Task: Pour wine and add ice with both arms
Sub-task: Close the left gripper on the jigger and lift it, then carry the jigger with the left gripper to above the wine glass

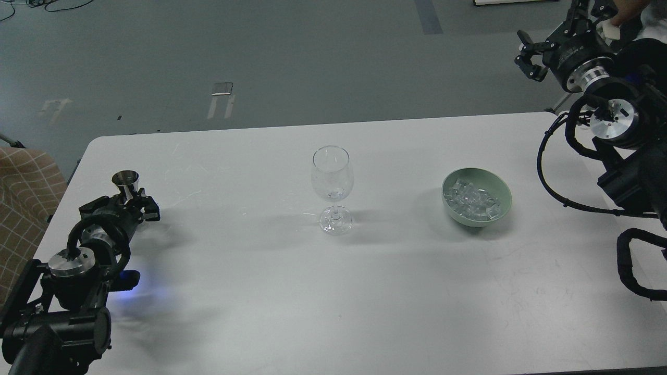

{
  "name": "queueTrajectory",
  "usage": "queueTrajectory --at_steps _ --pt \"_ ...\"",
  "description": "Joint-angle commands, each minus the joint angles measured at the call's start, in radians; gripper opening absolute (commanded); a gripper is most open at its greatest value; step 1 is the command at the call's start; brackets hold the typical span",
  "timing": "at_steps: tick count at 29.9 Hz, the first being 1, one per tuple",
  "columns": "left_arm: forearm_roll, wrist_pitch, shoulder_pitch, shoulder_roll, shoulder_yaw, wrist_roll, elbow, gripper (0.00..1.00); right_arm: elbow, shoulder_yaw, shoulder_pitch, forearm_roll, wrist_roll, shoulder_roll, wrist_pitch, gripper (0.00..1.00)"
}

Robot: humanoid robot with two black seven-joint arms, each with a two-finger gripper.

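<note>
A clear wine glass [332,177] stands upright at the table's middle; it looks empty. A pale green bowl [497,179] to its right holds many small clear ice cubes [471,200]. My left gripper [130,204] is at the table's left side, shut around the lower part of a small metal jigger [125,181], which stands upright. The jigger's base is hidden by the fingers. My right gripper [552,34] is open and empty, raised high beyond the table's far right corner.
The white table [333,291] carries only the glass, bowl and jigger. A checked cloth [23,182] shows beyond the left edge. A person's hand [622,13] shows at the top right behind my right arm.
</note>
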Motion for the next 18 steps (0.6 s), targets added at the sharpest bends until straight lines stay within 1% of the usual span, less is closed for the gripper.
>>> queueTrajectory --at_steps 1,6,8,11,14,16,18 --pt "-0.001 -0.008 -0.001 0.000 -0.002 0.006 0.000 0.25 -0.001 0.000 0.002 0.000 0.000 0.000 0.000 1.00" --pt "0.001 -0.019 -0.003 0.000 -0.032 0.007 -0.003 0.25 0.001 0.000 0.000 0.001 0.000 0.000 0.000 1.00" --pt "0.001 -0.043 -0.003 0.000 -0.042 0.009 -0.003 0.24 -0.001 0.000 0.000 0.000 0.000 -0.002 0.000 1.00" --pt "-0.017 -0.057 0.005 0.003 -0.078 0.007 -0.046 0.22 0.001 0.000 -0.001 0.000 0.000 -0.010 0.000 1.00" --pt "-0.037 -0.045 -0.001 0.003 -0.123 0.007 -0.097 0.21 -0.001 0.000 -0.001 0.000 0.000 -0.010 0.000 1.00" --pt "-0.041 -0.033 -0.004 0.009 -0.130 0.009 -0.136 0.21 0.001 0.000 -0.001 0.001 0.000 -0.010 0.002 1.00" --pt "-0.042 -0.031 -0.006 0.021 -0.131 0.010 -0.152 0.19 -0.001 -0.001 -0.001 0.000 0.000 -0.010 0.002 1.00"
